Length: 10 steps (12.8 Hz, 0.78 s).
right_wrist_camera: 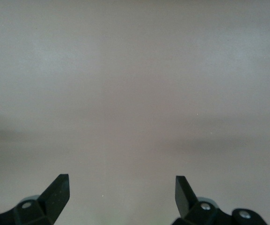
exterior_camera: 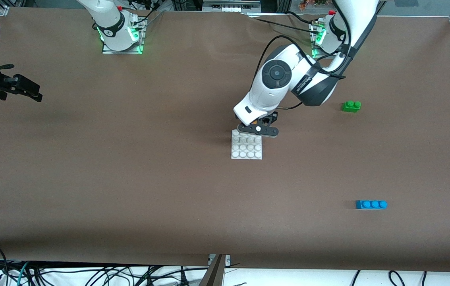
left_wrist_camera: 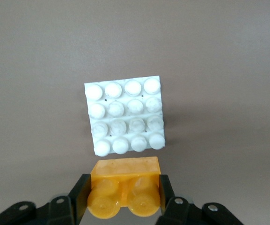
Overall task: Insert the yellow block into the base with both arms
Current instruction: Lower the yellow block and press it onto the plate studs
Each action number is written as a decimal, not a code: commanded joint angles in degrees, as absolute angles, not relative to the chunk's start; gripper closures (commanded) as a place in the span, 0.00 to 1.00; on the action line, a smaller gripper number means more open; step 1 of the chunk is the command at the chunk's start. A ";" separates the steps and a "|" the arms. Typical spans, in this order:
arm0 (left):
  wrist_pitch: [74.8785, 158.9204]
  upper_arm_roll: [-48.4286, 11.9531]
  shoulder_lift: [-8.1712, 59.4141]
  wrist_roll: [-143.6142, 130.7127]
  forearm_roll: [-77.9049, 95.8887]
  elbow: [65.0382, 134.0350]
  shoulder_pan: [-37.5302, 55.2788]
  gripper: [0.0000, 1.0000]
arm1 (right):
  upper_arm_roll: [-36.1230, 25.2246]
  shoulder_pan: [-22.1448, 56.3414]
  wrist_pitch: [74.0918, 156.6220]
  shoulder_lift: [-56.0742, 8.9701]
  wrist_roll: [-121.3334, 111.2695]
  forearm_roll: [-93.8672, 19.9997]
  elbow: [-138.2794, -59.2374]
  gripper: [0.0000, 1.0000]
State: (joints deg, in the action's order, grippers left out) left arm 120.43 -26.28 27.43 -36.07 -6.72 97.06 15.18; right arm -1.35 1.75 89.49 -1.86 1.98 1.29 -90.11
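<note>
The yellow block (left_wrist_camera: 124, 176) sits clamped between the fingers of my left gripper (left_wrist_camera: 124, 190), studs toward the wrist camera. In the front view the left gripper (exterior_camera: 258, 129) hangs just above the edge of the white base (exterior_camera: 246, 149) that lies closest to the robots' bases. The base (left_wrist_camera: 125, 117) lies flat in the middle of the table, and its 4x4 studs carry nothing. My right gripper (exterior_camera: 30, 91) waits over the table at the right arm's end. It is open (right_wrist_camera: 122, 185), with only bare table between its fingers.
A green two-stud brick (exterior_camera: 351, 105) lies toward the left arm's end of the table. A blue three-stud brick (exterior_camera: 371, 204) lies at that same end, nearer to the front camera. Brown table surface surrounds the base on all sides.
</note>
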 commanded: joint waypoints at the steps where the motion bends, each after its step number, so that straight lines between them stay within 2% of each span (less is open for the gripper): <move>1: 119.79 -25.14 30.23 -39.18 -10.01 94.92 18.62 0.55 | -1.41 1.49 88.68 -2.28 1.14 1.41 -88.95 0.00; 5: 125.31 -24.87 35.67 -49.19 -17.65 94.83 20.21 0.54 | -1.41 1.49 88.59 -2.29 1.14 1.41 -88.95 0.00; 10: 126.04 -24.70 37.61 -49.05 -19.41 93.43 20.48 0.55 | -1.49 1.41 88.59 -2.29 1.14 1.41 -89.03 0.00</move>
State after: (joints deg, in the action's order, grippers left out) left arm 126.55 -25.38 36.35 -48.41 -17.02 96.28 19.48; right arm -1.46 1.75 89.48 -1.89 1.96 1.29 -90.11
